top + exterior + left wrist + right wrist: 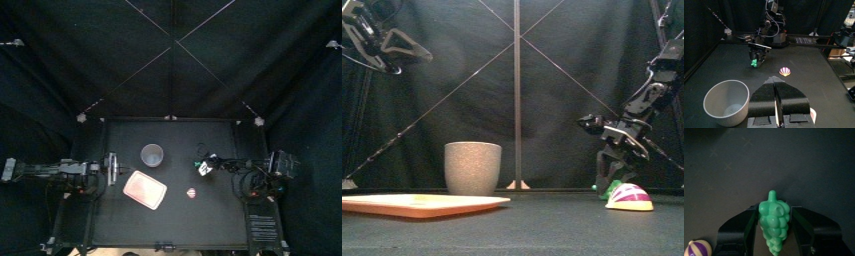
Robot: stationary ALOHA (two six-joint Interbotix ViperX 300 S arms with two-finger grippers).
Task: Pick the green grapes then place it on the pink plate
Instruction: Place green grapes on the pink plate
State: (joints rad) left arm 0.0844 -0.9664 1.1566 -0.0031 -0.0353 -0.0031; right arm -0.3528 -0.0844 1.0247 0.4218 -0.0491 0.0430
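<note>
Green grapes (773, 223), a knobbly, glossy plastic bunch w/ short stem, sat clamped in right claw (774, 210) low over table (201, 215), right of centre in top view. Grasp looked done. Next move: lift, carry left to flat pink plate (144, 188), release. Left claw (777, 80) rested at left, jaws together.

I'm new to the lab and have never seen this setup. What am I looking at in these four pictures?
This is a two-armed robot at a black table. One picture looks down from above, one level from the front edge, one from each wrist. On the table: a pink plate, a grey cup, a striped toy. The right end effector grips the green grapes low near the table; the left end effector rests shut and empty at the left.
</note>
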